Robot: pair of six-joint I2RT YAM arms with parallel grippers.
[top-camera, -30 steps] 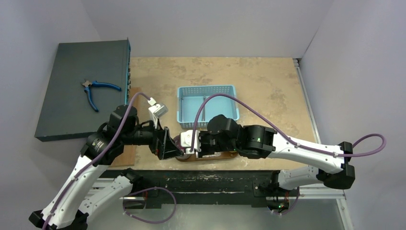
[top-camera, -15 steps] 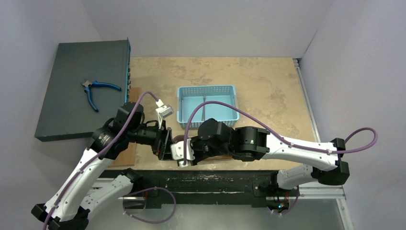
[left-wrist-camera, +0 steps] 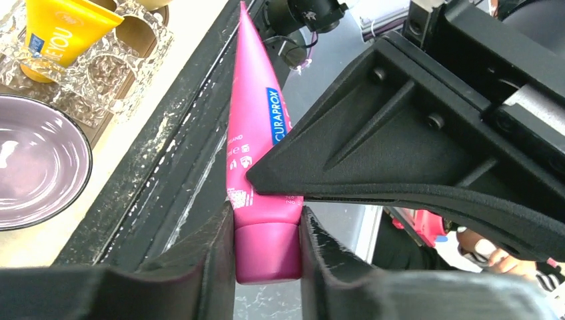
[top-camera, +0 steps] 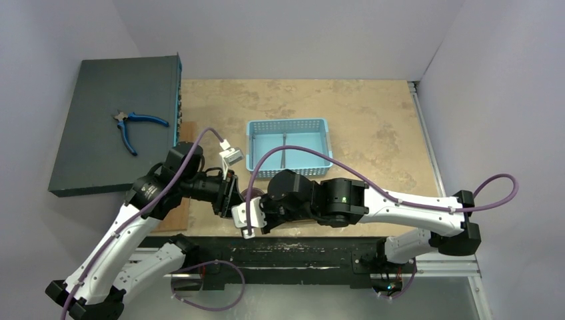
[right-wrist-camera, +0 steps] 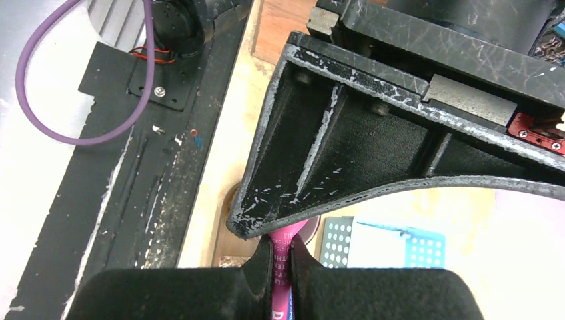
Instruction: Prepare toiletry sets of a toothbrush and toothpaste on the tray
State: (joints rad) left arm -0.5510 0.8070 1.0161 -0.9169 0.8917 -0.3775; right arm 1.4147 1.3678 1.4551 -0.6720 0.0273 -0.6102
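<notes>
The pink toothpaste hangs in the air over the table's near edge, held at both ends. My left gripper is shut on its cap, with a finger pressed against each side. My right gripper is shut on the flat tail of the pink toothpaste. The two grippers meet at the front edge. The yellow toothpaste stands in a clear glass holder on the brown tray, which the arms mostly hide. A slim stick lies in the basket; I cannot tell whether it is the toothbrush.
A blue mesh basket sits mid-table behind the arms. A dark glossy bowl is beside the glass holder. Blue-handled pliers lie on a dark grey box at the left, with a wooden board below it.
Both grippers moved slightly toward the near edge. The left gripper went from wide open to shut on the pink tube's cap, while the right kept hold of its tail.
</notes>
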